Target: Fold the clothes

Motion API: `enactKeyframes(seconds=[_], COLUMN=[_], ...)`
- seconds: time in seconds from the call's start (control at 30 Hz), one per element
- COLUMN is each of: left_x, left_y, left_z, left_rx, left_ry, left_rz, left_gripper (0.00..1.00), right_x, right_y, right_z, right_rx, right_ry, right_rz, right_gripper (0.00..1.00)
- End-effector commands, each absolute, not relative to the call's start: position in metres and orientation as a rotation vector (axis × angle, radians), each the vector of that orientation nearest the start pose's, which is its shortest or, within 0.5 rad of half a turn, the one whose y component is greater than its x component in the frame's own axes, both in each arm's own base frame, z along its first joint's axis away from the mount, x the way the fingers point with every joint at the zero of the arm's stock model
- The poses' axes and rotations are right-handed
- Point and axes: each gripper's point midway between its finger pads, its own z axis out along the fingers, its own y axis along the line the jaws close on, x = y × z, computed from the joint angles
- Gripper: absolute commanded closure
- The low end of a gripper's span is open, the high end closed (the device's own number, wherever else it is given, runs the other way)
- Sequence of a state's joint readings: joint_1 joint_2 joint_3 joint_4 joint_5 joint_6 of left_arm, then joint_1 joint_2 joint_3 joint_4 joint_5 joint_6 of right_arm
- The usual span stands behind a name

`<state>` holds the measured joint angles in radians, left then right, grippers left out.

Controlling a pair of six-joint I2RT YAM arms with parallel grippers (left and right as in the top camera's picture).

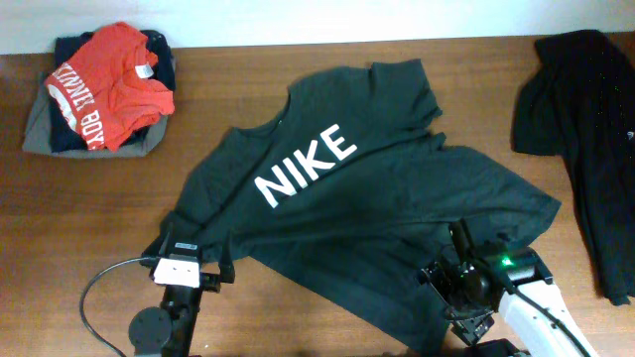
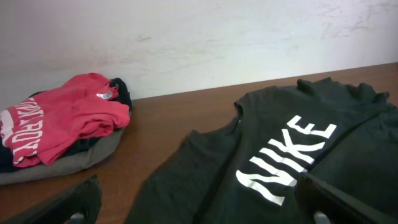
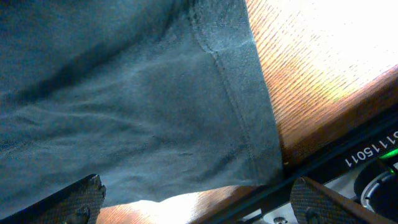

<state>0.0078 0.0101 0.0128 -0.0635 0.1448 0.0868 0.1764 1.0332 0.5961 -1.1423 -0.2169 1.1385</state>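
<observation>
Black T-shirt with white NIKE lettering lies spread face up, slanted across the centre of the wooden table. Left gripper, lower left of the overhead frame, has its fingers wide apart near the shirt's edge and holds nothing. Right gripper, lower right, is likewise spread over the hem. Red tee tops a pile at upper left. Dark garment lies at upper right.

Left arm: black, white label plate, looped black cable. Right arm: black wrist, 1 green LED, white shell. Right gripper: 2 black textured fingertips.
</observation>
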Motion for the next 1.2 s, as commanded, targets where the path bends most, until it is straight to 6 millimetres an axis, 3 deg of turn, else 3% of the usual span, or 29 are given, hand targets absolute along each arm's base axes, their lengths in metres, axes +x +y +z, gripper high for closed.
enactKeyframes(seconds=[0.0, 0.37, 0.9, 1.17], left_x=[0.245, 0.245, 0.245, 0.245], left_y=[-0.021, -0.021, -0.021, -0.021], left_z=[0.16, 0.16, 0.16, 0.16], left_rx=[0.18, 0.18, 0.18, 0.18], left_ry=[1.623, 1.623, 1.623, 1.623], left_rz=[-0.03, -0.03, -0.03, -0.03], left_gripper=[0.01, 0.01, 0.01, 0.01], right_x=[0.11, 0.11, 0.12, 0.118], right_y=[0.05, 0.045, 0.043, 0.055], right_z=[0.037, 0.01, -0.013, -0.031], right_rx=[1.483, 1.542, 1.45, 1.458], right_ry=[2.956, 3.054, 3.065, 3.054], right_rz=[0.147, -0.042, -0.041, 0.117], right_gripper=[0.0, 0.01, 0.0, 0.2])
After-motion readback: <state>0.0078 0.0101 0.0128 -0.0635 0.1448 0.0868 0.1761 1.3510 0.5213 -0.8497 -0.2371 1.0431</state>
